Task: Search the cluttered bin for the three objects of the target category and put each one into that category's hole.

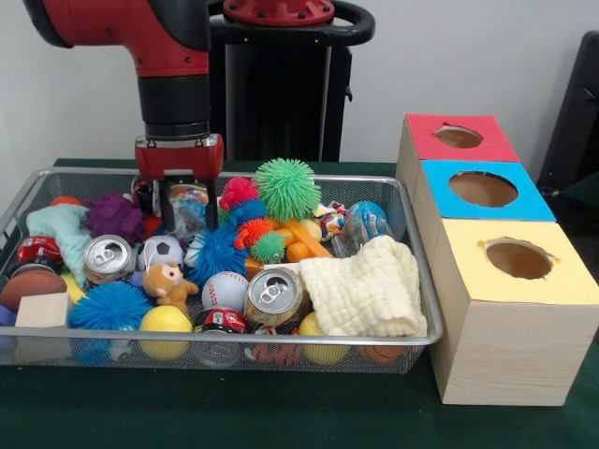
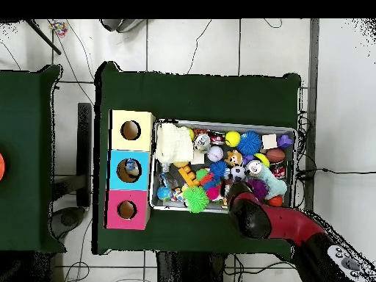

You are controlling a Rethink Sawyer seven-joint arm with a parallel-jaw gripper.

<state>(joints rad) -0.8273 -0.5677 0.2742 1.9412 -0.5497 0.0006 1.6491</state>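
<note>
Two fingers of our gripper [image 1: 185,208] stand apart, lowered into the bin's [image 1: 281,351] far left clutter, straddling a clear wrapped item [image 1: 187,217] there, apparently to grasp it for the holes [image 1: 483,189] at right.

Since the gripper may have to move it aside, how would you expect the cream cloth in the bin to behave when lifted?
The cream cloth lies rumpled and draped over the bin rim, so it probably hangs limp, seems light, and may snag neighbouring toys.

Front view sits close and low; overhead looks straight down from afar; both share the bin [image 1: 416,245] [image 2: 295,158].
</note>
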